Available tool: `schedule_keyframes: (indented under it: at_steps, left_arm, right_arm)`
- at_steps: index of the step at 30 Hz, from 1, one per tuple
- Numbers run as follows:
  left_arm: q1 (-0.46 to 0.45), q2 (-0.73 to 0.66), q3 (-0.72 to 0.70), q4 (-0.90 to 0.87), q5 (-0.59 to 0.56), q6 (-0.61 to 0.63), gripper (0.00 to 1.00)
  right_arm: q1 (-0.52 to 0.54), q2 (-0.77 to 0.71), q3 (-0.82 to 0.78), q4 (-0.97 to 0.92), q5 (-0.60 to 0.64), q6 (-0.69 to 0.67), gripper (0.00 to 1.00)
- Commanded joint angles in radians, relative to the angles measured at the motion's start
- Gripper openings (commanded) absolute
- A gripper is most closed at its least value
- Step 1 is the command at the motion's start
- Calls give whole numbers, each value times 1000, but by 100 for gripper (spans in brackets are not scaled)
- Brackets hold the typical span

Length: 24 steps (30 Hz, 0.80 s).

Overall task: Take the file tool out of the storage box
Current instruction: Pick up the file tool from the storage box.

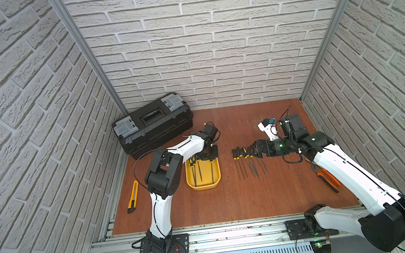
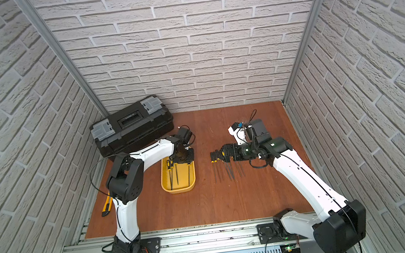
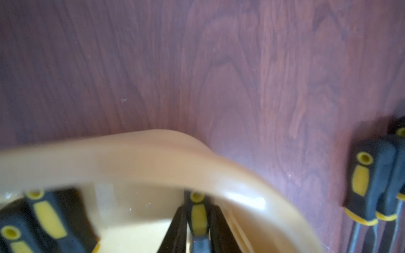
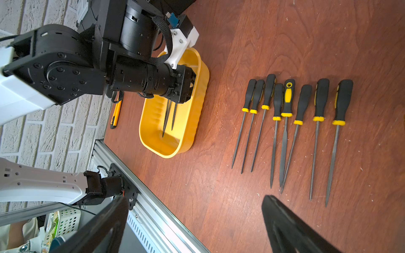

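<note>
The yellow storage box [image 1: 204, 187] [image 2: 179, 190] sits left of centre on the wooden floor. My left gripper [image 1: 207, 156] [image 2: 183, 157] reaches down into its far end. In the left wrist view the black fingers [image 3: 178, 230] are shut on a black-and-yellow file tool [image 3: 198, 215] next to the box's curved wall [image 3: 241, 188]. Its blade [image 1: 212, 171] lies along the box's right side. Two more files [image 1: 196, 170] [image 3: 49, 219] lie in the left part. My right gripper [image 1: 251, 151] [image 4: 197, 223] hovers open over a row of several files [image 4: 287, 122] on the floor.
A black toolbox [image 1: 153, 124] stands at the back left by the wall. A yellow utility knife [image 1: 133, 196] lies left of the box, behind my left arm. Orange-handled pliers [image 1: 328, 180] lie at the right under my right arm. An aluminium rail [image 1: 223, 232] edges the front.
</note>
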Motion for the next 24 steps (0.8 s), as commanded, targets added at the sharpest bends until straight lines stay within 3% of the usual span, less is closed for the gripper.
schedule_keyframes:
  at_steps: [1, 9, 14, 24]
  left_arm:
    - [-6, 27, 15, -26, -38, 13, 18]
    - [-7, -10, 2, -29, -30, 18, 15]
    - [8, -73, -14, -40, 3, 18, 14]
    - [46, -234, -51, -28, 78, -21, 14]
  right_arm:
    - [-3, -25, 8, 17, -8, 0, 100]
    - [-3, -32, -8, 28, -34, 5, 100]
    - [-1, -30, -30, 76, -116, 28, 100]
    - [57, -27, -67, 168, -120, 93, 91]
